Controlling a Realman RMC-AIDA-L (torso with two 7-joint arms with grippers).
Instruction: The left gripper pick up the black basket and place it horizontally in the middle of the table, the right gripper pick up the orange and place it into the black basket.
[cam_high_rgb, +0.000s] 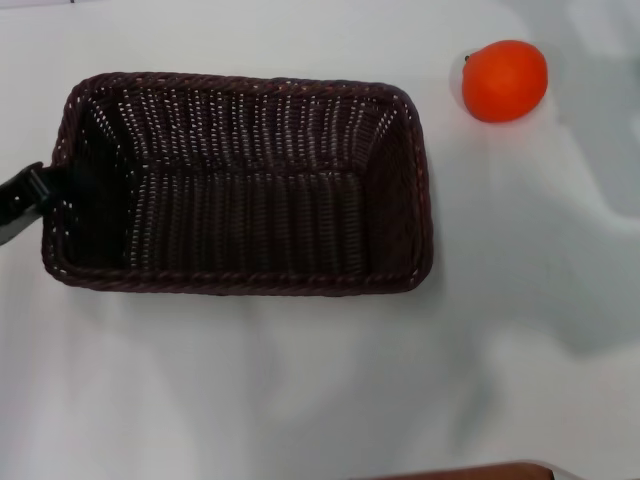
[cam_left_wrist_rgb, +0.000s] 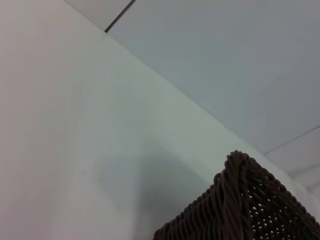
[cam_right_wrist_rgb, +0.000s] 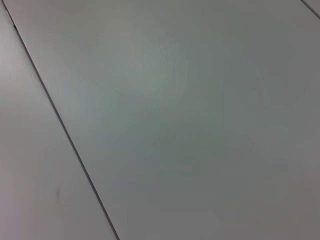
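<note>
The left pincer (cam_high_rgb: 25, 200) shows in the head view only as a flat black piece at the left short end of the black basket (cam_high_rgb: 240, 185), touching or just beside its rim; I cannot tell whether it is spread or pinching the weave. The basket lies lengthwise across the white worktop (cam_high_rgb: 300, 380), roughly central, open side up and with nothing in it. By my reading, step 1 of 2 is done or nearly done, pending release. The orange (cam_high_rgb: 504, 80) sits on the worktop well apart from the basket, toward the far right, so step 2 is not yet begun. The right pincer is not in this view.

The left wrist view shows only 1 braided corner of the basket (cam_left_wrist_rgb: 240, 205) over the worktop (cam_left_wrist_rgb: 75, 150); none of the pincer's own parts appear, so the grip stays unconfirmed.

The right wrist view shows only a plain grey surface with 2 dark seam lines: no pincer, orange or basket. Where that arm is parked cannot be made out.
</note>
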